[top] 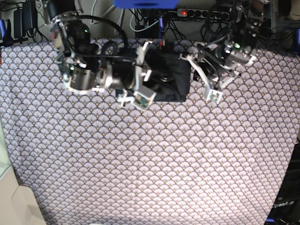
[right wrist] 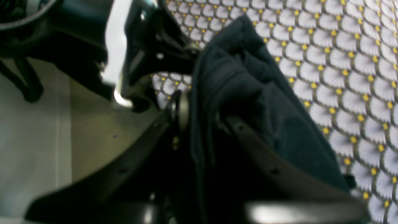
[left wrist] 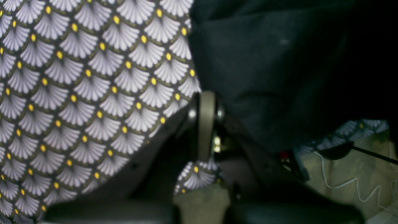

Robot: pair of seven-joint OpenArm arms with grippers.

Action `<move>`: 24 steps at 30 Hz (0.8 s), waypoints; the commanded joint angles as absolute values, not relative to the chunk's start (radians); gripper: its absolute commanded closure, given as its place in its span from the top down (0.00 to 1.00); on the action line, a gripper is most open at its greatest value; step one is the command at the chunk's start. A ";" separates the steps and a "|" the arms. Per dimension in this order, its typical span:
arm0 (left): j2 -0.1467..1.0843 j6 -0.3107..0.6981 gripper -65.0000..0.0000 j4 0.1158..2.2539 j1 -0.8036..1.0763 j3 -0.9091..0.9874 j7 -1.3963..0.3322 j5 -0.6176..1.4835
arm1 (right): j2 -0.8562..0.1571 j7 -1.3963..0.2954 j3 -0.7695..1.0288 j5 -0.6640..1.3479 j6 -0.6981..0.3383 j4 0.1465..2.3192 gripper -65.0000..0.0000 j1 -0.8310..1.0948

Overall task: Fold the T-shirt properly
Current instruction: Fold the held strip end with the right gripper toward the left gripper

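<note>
The black T-shirt sits bunched at the far edge of the tablecloth, between both arms. The right gripper is pinched on its cloth. The left gripper looks pressed together just beside it, maybe holding nothing.

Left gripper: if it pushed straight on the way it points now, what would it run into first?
Most likely the T-shirt: the left gripper is shut right at its edge, the tablecloth beneath. Depth is unclear, so it may already touch the cloth.
</note>
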State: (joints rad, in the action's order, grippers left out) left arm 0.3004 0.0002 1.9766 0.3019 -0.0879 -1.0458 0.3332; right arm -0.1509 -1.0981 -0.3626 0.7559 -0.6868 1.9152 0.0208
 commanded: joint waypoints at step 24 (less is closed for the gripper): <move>0.308 0.005 0.00 1.992 0.375 0.044 -1.035 0.332 | -0.059 -1.069 -0.406 0.783 -0.698 1.661 0.24 -0.097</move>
State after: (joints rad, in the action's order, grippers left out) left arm 0.2993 0.0036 1.9766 0.3767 0.0383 -1.0466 0.3271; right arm -0.0658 -1.0885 -0.4072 0.7597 -0.6868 1.6474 -0.0811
